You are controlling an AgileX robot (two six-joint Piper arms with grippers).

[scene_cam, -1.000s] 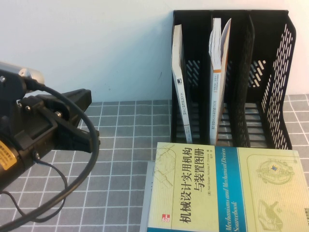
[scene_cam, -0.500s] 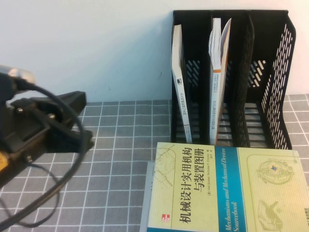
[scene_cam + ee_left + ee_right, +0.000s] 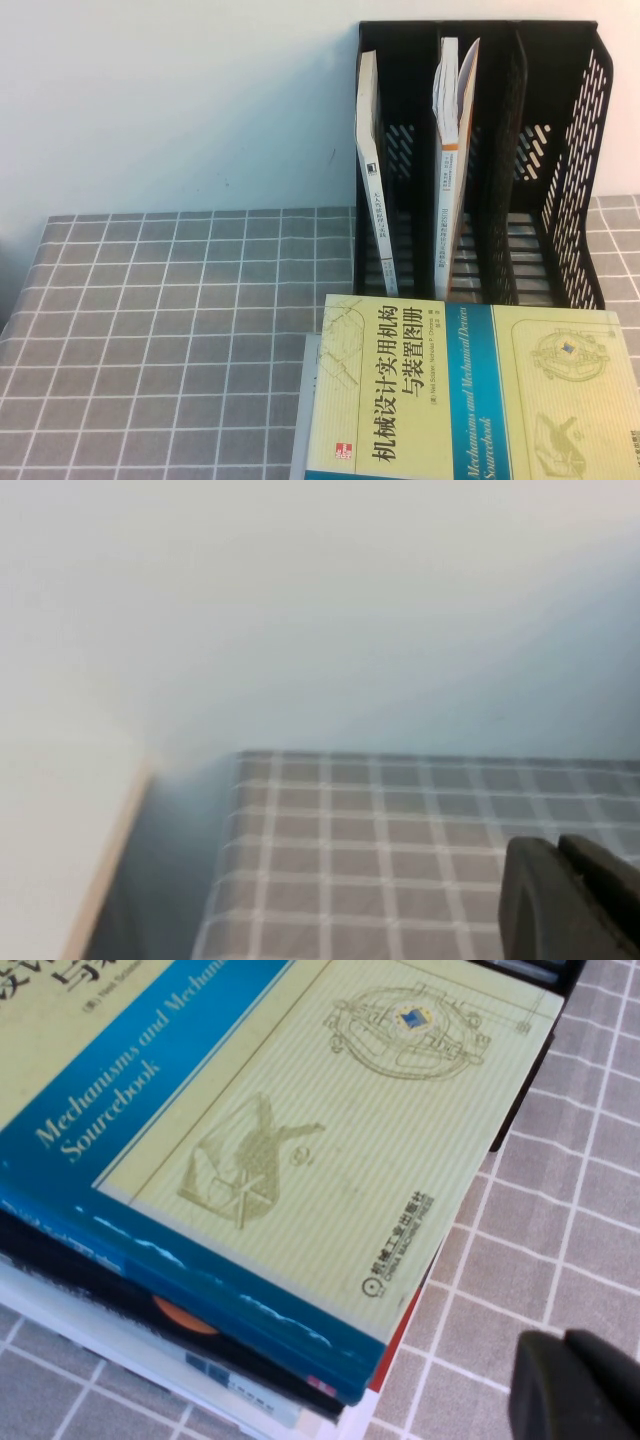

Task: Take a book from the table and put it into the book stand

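Left claw (image 3: 570,900): only a dark tip seen in its wrist view above the grey checked cloth surface (image 3: 180,330), cannot tell its state. Thick yellow-and-blue hardcover book (image 3: 470,390) flat on a stack, just before the black mesh plastic book stand (image 3: 480,160). Right claw (image 3: 575,1385) near the book's corner, cannot tell its state.

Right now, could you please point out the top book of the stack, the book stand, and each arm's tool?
Top book (image 3: 470,390), high view: middle of its cover.
Book stand (image 3: 570,160), high view: right wall.
Left tool (image 3: 570,905), left wrist view: dark tip.
Right tool (image 3: 575,1385), right wrist view: dark tip.
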